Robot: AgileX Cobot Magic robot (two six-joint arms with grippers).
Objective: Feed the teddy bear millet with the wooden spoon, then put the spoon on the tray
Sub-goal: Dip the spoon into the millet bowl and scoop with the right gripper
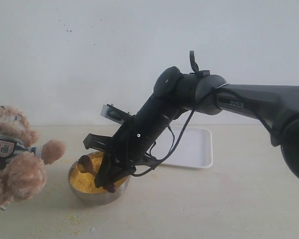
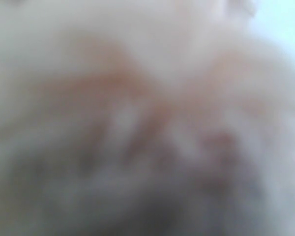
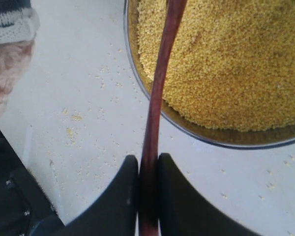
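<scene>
The teddy bear (image 1: 15, 159), in its striped shirt, is at the far left, and blurred fur (image 2: 147, 98) fills the whole left wrist view, hiding that gripper's jaws. The right gripper (image 1: 109, 181) (image 3: 148, 164) is shut on the slim handle of the wooden spoon (image 3: 160, 88). The handle crosses the steel bowl's rim (image 3: 137, 73), and the spoon's dark oval bowl (image 1: 86, 163) sits over the yellow millet (image 1: 82, 181) (image 3: 226, 64) on the bear's side. The white tray (image 1: 194, 149) lies behind the right arm, partly hidden by it.
Spilled millet grains (image 3: 73, 118) dot the table beside the steel bowl (image 1: 97, 196), between it and the bear's edge (image 3: 7, 49). The black right arm (image 1: 249, 104) stretches in from the right, above the tray and table.
</scene>
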